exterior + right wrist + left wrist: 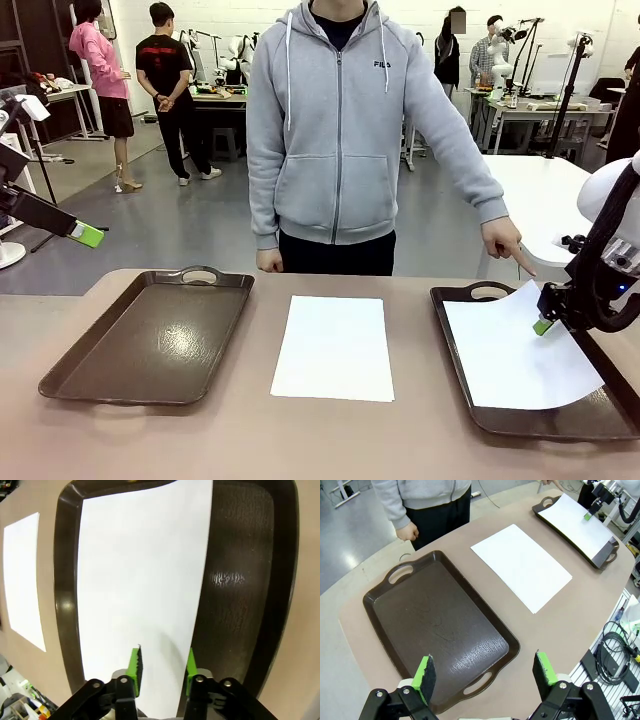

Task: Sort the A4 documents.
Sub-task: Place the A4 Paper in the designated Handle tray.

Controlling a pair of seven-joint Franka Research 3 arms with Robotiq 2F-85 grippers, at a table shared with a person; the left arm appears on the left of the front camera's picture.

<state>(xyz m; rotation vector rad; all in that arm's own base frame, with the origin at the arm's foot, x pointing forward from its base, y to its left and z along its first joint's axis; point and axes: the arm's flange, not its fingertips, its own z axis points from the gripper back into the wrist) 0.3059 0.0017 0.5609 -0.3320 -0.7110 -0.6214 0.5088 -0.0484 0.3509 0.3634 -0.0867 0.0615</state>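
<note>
Right gripper [162, 666] released, A4 sheet [140, 575] loose between its pads [136, 662] in the right tray [240, 580] — pull back crooked and a pad could drag the sheet out.

Two dark brown handled trays: a left tray [150, 340] by the table's [250, 440] left edge, a right tray [540, 422] by its right edge. Two A4 documents: one sheet [333, 346] at the table's middle, the other sheet [515, 355] in the right tray. Two grippers: left gripper [484, 659], right gripper [545, 320]. One person [335, 130] at the table, others in the background.
</note>
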